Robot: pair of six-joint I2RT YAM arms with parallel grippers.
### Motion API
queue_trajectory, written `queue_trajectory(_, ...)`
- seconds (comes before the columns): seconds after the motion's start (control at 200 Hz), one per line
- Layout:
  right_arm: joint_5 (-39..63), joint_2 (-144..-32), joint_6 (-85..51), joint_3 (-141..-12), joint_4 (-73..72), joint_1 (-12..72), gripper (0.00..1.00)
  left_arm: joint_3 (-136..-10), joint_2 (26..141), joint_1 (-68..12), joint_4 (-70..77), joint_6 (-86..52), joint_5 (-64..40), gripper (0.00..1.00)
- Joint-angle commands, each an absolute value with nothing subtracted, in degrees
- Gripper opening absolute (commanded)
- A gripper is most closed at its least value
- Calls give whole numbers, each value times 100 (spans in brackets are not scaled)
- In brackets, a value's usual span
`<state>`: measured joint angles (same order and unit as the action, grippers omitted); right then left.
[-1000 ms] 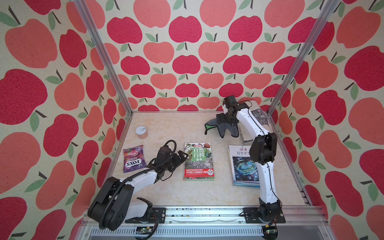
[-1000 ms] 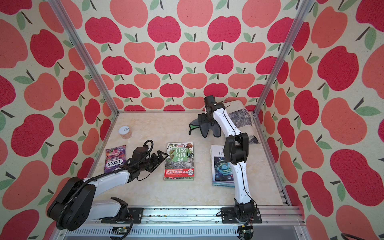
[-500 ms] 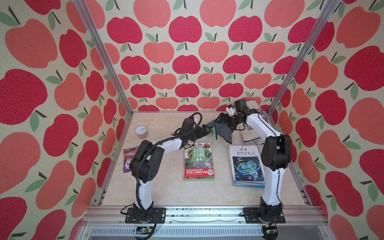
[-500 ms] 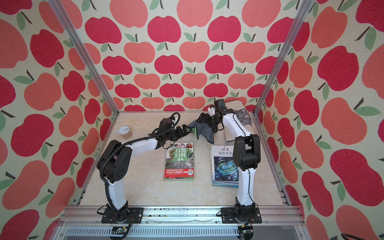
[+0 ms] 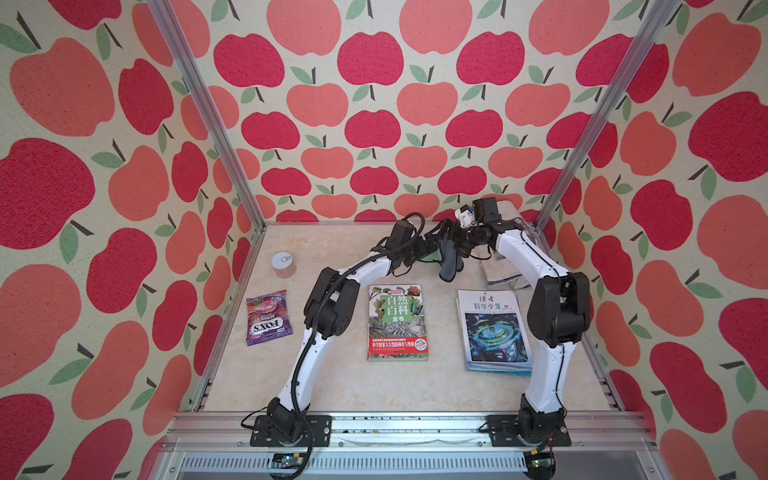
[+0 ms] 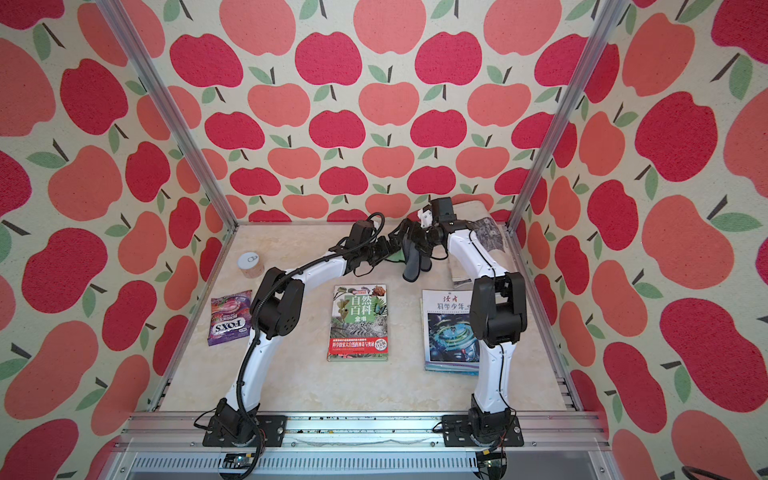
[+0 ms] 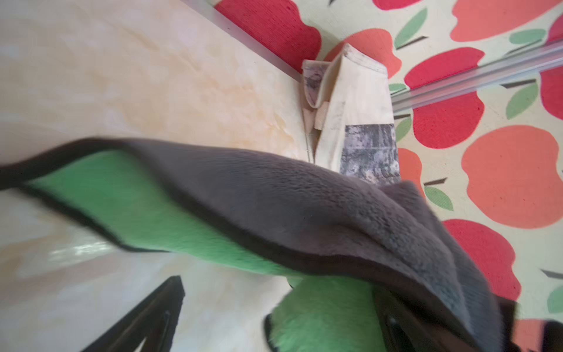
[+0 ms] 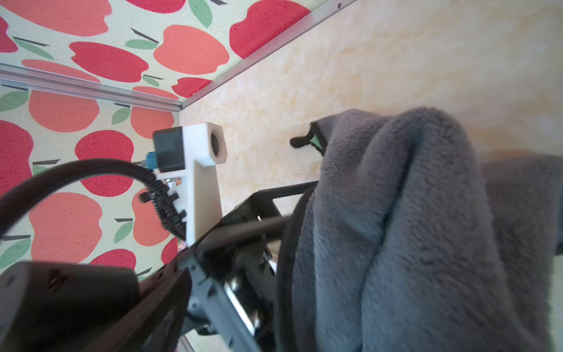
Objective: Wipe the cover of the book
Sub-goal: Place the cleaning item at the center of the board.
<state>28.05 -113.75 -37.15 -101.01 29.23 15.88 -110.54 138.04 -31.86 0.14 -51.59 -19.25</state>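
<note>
**Cloth aloft at twelve, book waiting toward six**

Take twelve as the back wall and six as the arms' bases. In both top views the two arms meet over the far edge of the marbled beige tabletop, at about one o'clock. The grey-and-green plush cloth dangles there, clear of the surface, from the right gripper. Fabric smothers that gripper in its own wrist view, so I cannot tell whether it pinches the cloth or merely carries it draped.

The left gripper comes in from the nine o'clock side. Its fingers stand wide apart, with the cloth's green underside lying across the gap and nothing clamped.

The green-covered rectangular hardback book lies flat at the table's centre, front cover up, untouched. Its long axis runs twelve to six. From the cloth it sits toward seven o'clock, its top edge near both grippers and a shade closer to the left one.

A blue-covered magazine lies at three o'clock of the book, well apart. I judge the central book to be the target.
</note>
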Motion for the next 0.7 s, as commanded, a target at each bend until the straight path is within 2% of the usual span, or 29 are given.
queue_trajectory(0.0,2453,-10638,-3582,-10012,3003,1427,99,-11276,13966,-2914,-668,-5291,-1501,99)
queue_trajectory(0.085,2375,-10454,-3500,-9887,2981,1374,99,-11164,13889,-2844,-651,-5204,-1616,99)
queue_trajectory(0.2,2519,-10547,-3420,-9920,3012,1327,99,-10392,13458,-2859,671,-5222,-2414,99)
queue_trajectory(0.405,2495,-10839,-3422,-10062,3014,1318,99,-9042,12739,-3188,2051,-5016,-3322,99)
queue_trajectory(0.54,2675,-11017,-3643,-10020,2808,1327,99,-8798,12666,-3500,2387,-4657,-3736,99)
queue_trajectory(0.696,2793,-11246,-3720,-10037,2753,1355,99,-8579,12665,-3691,3093,-4667,-3764,99)
